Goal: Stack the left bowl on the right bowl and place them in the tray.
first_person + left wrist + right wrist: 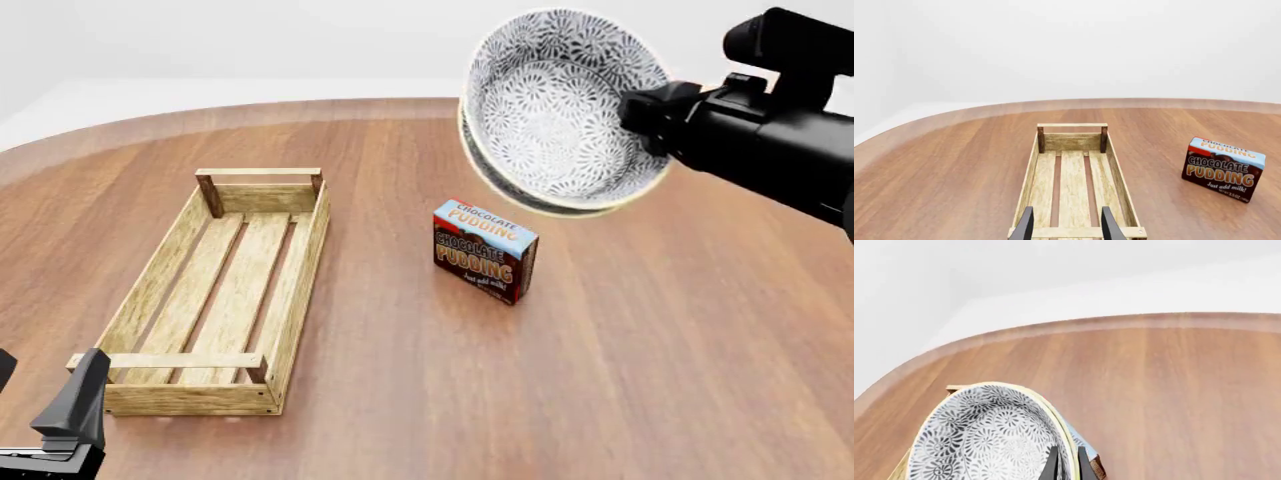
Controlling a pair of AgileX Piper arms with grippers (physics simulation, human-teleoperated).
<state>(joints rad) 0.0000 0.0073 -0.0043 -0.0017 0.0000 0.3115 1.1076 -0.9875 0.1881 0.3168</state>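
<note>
Two patterned grey-and-white bowls sit nested one inside the other, held tilted high above the table. My right gripper is shut on their rim at the right side. In the right wrist view the stacked bowls fill the near corner, with the right gripper pinching the rim. The tray, a long light-wood slatted crate, lies on the table to the left with nothing in it. My left gripper hovers open at the near end of the tray; one finger shows in the front view.
A chocolate pudding box stands upright on the table between the tray and the raised bowls, also in the left wrist view as the pudding box. The curved far edge of the wooden table runs behind.
</note>
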